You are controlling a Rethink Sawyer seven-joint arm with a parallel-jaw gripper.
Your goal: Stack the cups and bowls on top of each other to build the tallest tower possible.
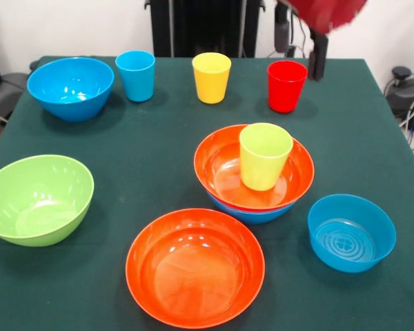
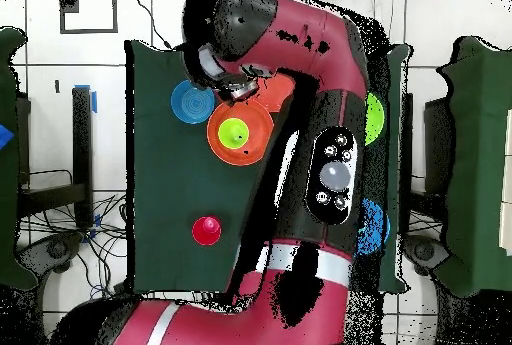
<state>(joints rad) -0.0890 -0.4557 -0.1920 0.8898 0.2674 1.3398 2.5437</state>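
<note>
Overhead, the arm partly hides some bowls; end effector grip apparently indiscernible.

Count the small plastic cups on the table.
4: blue plastic cup, yellow plastic cup and red plastic cup along the far edge; lime green plastic cup inside the stacked orange bowl.

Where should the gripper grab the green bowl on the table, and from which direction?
Probably the green bowl is best taken by its rim, from straight above, one finger inside and one outside. It sits upright and open, standing apart from the other dishes, and its rounded sides look too wide and sloped to span.
</note>
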